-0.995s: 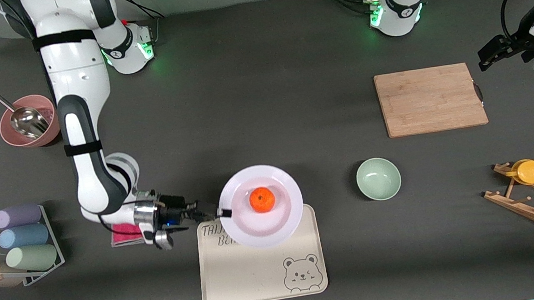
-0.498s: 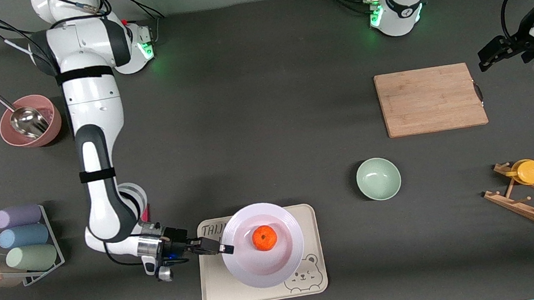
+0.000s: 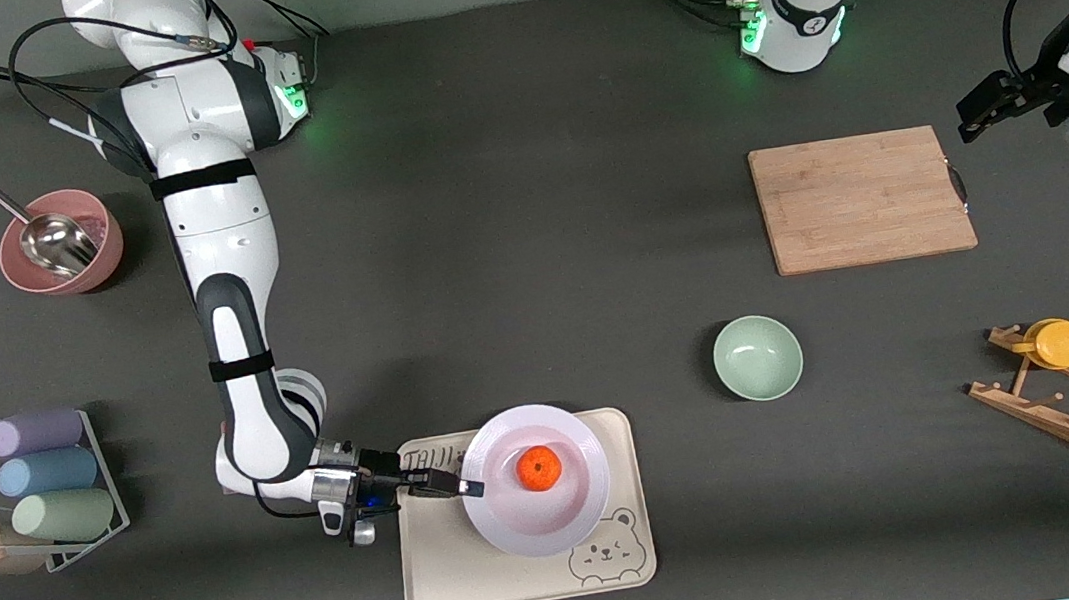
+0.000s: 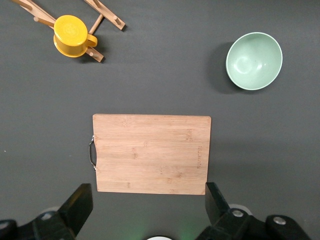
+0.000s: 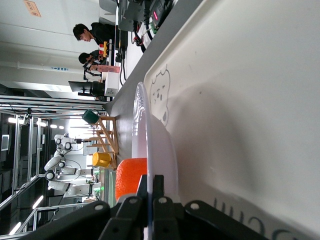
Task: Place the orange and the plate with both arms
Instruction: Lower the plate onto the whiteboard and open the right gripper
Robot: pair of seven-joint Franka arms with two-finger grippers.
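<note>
The white plate (image 3: 543, 532) carries the orange (image 3: 540, 467) at its middle and sits low over the cream bear tray (image 3: 487, 587); I cannot tell whether it rests on the tray. My right gripper (image 3: 463, 487) is shut on the plate's rim at the side toward the right arm's end. In the right wrist view the gripper (image 5: 150, 186) pinches the thin plate edge (image 5: 144, 135), with the orange (image 5: 130, 176) beside it and the tray (image 5: 240, 100) under it. My left gripper (image 3: 969, 122) is open and empty, waiting above the table near the cutting board; its fingers (image 4: 76, 206) stand wide apart.
A wooden cutting board (image 3: 860, 199) and a pale green bowl (image 3: 758, 358) lie toward the left arm's end. A yellow cup (image 3: 1063, 342) hangs on a wooden rack. A pink bowl with a scoop (image 3: 60, 243) and a wire rack of rolls (image 3: 41, 477) are at the right arm's end.
My right arm carried the plate with the orange toward the front camera onto the tray area, lower, then slightly toward the left arm's end. The left arm has not moved.
</note>
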